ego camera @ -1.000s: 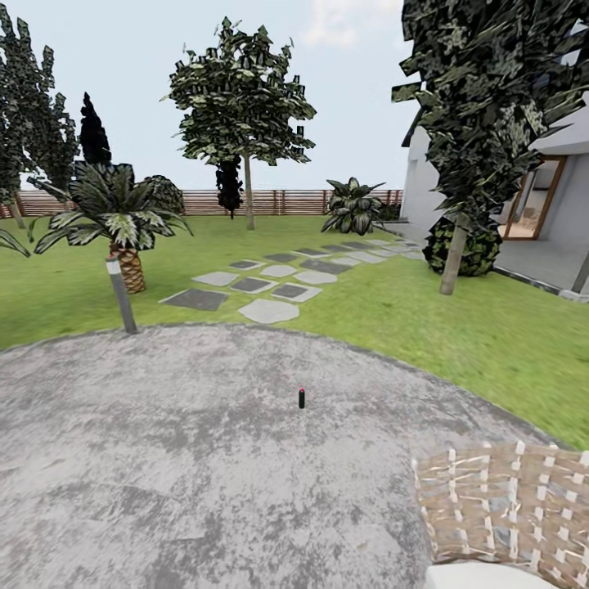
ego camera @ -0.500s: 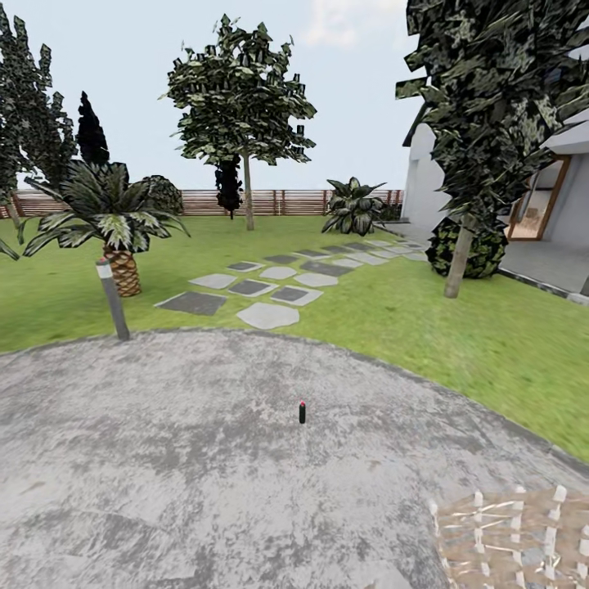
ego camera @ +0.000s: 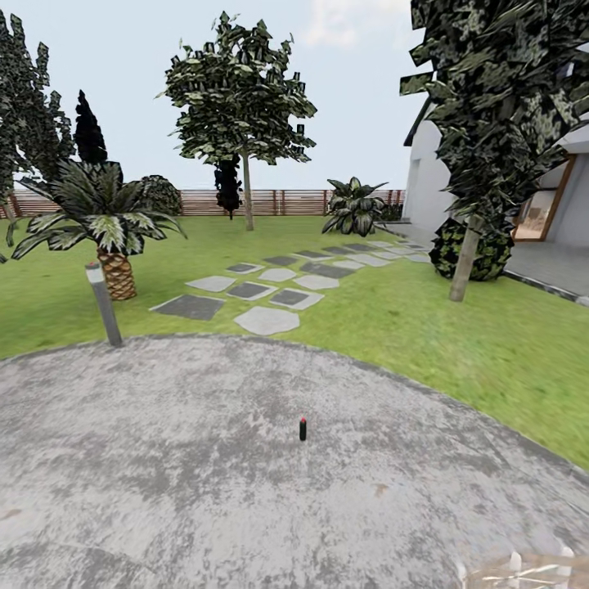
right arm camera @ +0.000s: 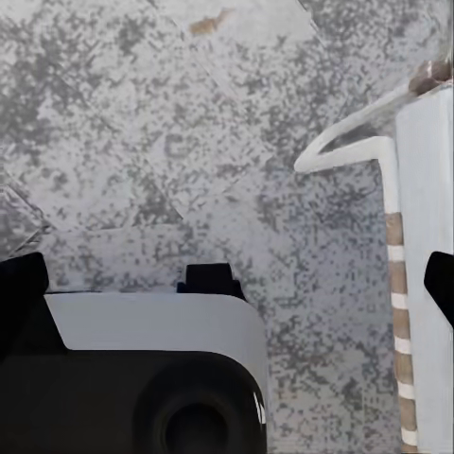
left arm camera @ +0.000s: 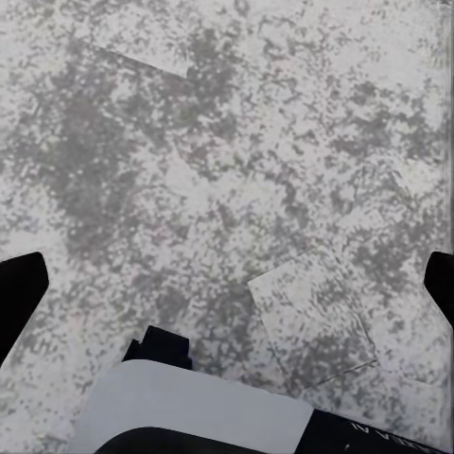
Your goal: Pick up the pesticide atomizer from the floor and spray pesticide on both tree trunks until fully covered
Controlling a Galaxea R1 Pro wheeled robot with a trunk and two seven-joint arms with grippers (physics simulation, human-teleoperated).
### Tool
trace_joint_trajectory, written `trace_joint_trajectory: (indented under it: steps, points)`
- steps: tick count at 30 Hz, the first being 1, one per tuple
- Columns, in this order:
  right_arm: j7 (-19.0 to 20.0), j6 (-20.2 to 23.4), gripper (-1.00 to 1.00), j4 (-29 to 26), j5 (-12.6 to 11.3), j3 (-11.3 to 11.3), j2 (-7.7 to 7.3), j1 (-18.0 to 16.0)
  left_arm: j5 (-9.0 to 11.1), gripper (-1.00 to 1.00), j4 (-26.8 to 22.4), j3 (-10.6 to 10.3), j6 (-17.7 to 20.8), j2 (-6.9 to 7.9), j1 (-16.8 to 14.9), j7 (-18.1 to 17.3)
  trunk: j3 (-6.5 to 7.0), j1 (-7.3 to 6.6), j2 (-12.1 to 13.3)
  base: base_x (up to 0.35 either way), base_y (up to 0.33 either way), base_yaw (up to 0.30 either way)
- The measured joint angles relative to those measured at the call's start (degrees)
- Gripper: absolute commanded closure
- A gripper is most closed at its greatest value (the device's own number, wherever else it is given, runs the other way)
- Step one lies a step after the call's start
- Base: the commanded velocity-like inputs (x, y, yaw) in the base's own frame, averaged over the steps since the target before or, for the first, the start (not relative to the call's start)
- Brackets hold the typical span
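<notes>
Rolling forward, you are shifting the whole head view: the wicker chair (ego camera: 523,568) is slipping off its lower right corner while the pesticide atomizer (ego camera: 302,429) is sitting lower in frame. It is standing upright on the grey paving (ego camera: 164,458), long axis vertical, dead ahead and well apart from both arms, so neither is nearer; its pointing direction is too small to tell. Both wrist views are showing dark fingertips (left arm camera: 19,293) (right arm camera: 21,284) at opposite edges, so the jaws are spread wide, holding nothing.
</notes>
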Motion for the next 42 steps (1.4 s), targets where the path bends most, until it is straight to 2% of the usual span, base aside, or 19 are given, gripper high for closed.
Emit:
trace_joint_trajectory:
  steps: [42]
  points:
    - [0.0,0.01,-1.0,0.0,0.18,0.0,0.0,0.0,0.0,-1.0,0.0,0.0,0.0,0.0,0.0,0.0,0.0,0.0,0.0,0.333,0.0,0.0]
